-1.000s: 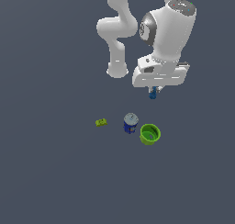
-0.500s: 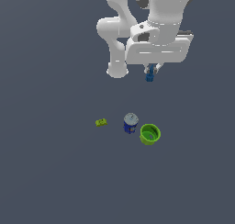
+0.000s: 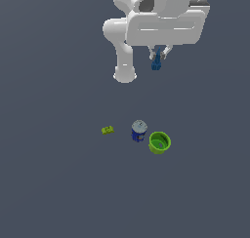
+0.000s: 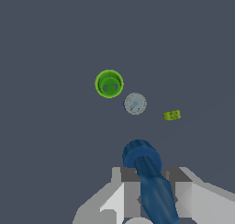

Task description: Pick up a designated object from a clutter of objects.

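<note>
Dark-blue narrow item (image 3: 156,63), glossy, rounded end | clamped in tool (image 3: 157,56), upper right of frame | can (image 3: 139,130), green cup (image 3: 159,142) below on desk (image 3: 58,183)

I am working in a simulated test scene, not any real room: a flat, featureless grey-blue desk (image 3: 53,183) is filling every view, with no walls or furniture. Flatly shaded items are sitting on it, a green cup (image 3: 159,142) at about four o'clock from a silver-topped can (image 3: 139,130).
</note>
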Controlling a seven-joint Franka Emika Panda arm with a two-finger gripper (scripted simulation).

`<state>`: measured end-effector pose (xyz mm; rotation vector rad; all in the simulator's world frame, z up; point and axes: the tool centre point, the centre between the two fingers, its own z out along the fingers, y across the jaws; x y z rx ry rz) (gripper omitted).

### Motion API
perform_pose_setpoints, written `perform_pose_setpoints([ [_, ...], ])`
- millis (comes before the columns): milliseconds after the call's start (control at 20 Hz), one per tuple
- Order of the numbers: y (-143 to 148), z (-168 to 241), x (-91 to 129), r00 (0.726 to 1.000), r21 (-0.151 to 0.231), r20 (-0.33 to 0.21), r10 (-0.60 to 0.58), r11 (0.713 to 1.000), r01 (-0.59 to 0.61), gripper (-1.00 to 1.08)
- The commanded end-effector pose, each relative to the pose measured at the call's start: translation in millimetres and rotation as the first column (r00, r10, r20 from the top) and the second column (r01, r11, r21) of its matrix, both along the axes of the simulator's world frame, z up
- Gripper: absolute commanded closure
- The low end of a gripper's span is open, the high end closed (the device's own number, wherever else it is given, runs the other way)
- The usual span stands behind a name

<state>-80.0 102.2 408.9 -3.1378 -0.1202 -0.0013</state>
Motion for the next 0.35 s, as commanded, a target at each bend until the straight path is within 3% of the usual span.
perform_pose_setpoints([
  [0, -3.5, 9.9, 0.0, 1.000, -0.001, -0.001, 0.000, 1.000, 0.000, 1.08],
  [300, -6.5, 19.0, 0.5, 1.000, -0.001, -0.001, 0.000, 1.000, 0.000, 1.08],
])
